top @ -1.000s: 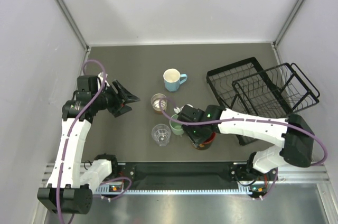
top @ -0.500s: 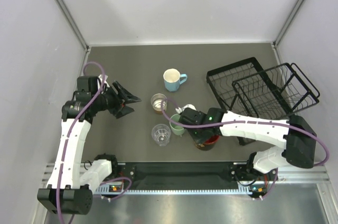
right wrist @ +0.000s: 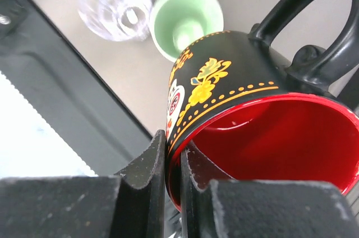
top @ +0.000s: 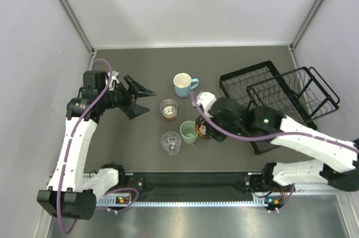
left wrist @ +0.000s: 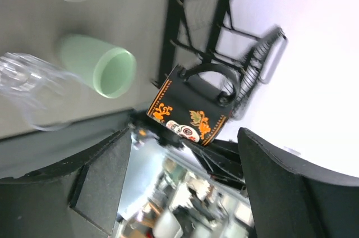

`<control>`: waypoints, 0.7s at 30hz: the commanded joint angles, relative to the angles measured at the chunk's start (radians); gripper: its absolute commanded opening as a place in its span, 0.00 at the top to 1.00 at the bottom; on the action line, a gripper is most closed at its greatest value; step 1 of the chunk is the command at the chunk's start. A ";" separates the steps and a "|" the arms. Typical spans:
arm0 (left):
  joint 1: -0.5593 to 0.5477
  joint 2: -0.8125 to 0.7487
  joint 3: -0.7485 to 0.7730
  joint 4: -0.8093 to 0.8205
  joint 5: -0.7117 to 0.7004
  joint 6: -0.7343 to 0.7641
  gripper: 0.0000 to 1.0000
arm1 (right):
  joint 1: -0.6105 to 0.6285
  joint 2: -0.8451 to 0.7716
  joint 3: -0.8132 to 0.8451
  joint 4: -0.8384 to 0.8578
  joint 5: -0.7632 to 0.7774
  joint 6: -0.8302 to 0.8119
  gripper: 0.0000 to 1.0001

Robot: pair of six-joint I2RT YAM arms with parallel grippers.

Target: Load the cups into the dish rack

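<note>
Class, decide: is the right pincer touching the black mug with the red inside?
Touching. The right wrist view shows the right pincer clamping the black mug by its rim wall, one finger outside, one inside.

The dark grey matte tabletop carries a light blue handled mug at far centre. Nearer stands a clear amber-tinted glass, and nearest a clear ribbed cup beside a mint green tumbler. A large black wire dish rack sits at the right.
</note>
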 commanded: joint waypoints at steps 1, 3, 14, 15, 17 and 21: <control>-0.069 0.003 0.019 0.118 0.082 -0.183 0.18 | 0.015 -0.142 0.045 0.079 -0.002 -0.212 1.00; -0.155 0.015 0.017 0.179 0.085 -0.298 0.20 | 0.018 -0.213 0.022 0.120 -0.007 -0.315 1.00; -0.401 0.135 0.146 0.369 0.125 -0.777 0.27 | 0.018 -0.457 -0.133 0.246 -0.016 -0.715 1.00; -0.408 0.147 0.160 0.376 0.129 -0.796 0.27 | 0.018 -0.460 -0.136 0.248 -0.011 -0.743 1.00; -0.431 0.178 0.196 0.402 0.132 -0.825 0.26 | 0.018 -0.480 -0.145 0.272 0.021 -0.813 1.00; -0.496 0.205 0.218 0.408 0.152 -0.895 0.27 | 0.018 -0.509 -0.193 0.383 0.069 -0.975 1.00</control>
